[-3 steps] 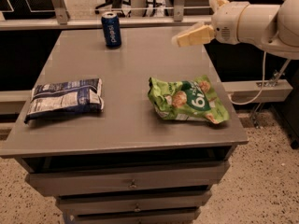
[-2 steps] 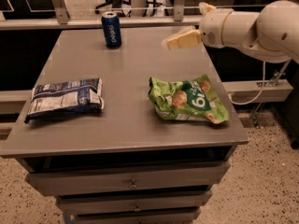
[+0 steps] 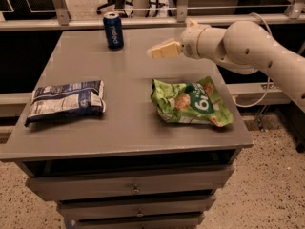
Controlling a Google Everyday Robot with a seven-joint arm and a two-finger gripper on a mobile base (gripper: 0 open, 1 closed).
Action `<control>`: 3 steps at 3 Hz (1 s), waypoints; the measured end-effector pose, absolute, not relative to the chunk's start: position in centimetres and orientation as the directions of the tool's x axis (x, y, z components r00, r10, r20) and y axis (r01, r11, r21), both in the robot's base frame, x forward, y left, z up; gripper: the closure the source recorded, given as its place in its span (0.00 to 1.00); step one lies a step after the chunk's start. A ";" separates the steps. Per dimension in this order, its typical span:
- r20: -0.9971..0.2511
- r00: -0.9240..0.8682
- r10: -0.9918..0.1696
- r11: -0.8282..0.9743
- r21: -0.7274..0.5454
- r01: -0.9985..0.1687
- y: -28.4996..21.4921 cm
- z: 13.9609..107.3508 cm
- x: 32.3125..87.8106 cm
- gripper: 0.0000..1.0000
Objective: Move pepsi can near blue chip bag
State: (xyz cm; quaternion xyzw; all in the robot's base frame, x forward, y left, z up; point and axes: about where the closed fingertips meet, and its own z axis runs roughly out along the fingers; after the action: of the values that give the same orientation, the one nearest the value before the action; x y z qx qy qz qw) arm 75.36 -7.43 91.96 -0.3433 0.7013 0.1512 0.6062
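The pepsi can (image 3: pixel 113 30) stands upright at the far left-centre of the grey table (image 3: pixel 128 123), dark blue with white lettering and a silver top. The blue chip bag (image 3: pixel 66 101) lies flat near the table's left edge, navy with white print panels. My gripper (image 3: pixel 162 50) hangs above the table's far middle, to the right of the can and apart from it, pointing left toward it. It holds nothing. The white arm (image 3: pixel 248 46) reaches in from the right.
A bright green snack bag (image 3: pixel 190 102) lies on the right half of the table, below the gripper. Drawers (image 3: pixel 136 189) sit under the tabletop. A metal railing (image 3: pixel 143 13) runs behind the table. Speckled floor lies on both sides.
The arm has swung left across the table, carrying the gripper from near the right edge toward the can. The can and both bags have not moved.
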 end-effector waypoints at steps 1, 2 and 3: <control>-0.964 -0.046 -0.262 0.707 -0.159 -0.690 -3.9 90.1 77.3 0.00; -0.972 -0.042 -0.231 0.681 -0.131 -0.720 -0.2 89.3 79.5 0.00; -0.973 -0.038 -0.227 0.672 -0.128 -0.730 1.6 88.8 80.8 0.00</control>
State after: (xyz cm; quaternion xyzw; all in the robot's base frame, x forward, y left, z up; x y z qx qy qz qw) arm 80.84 1.57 88.78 -0.3469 0.6892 0.2095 0.6006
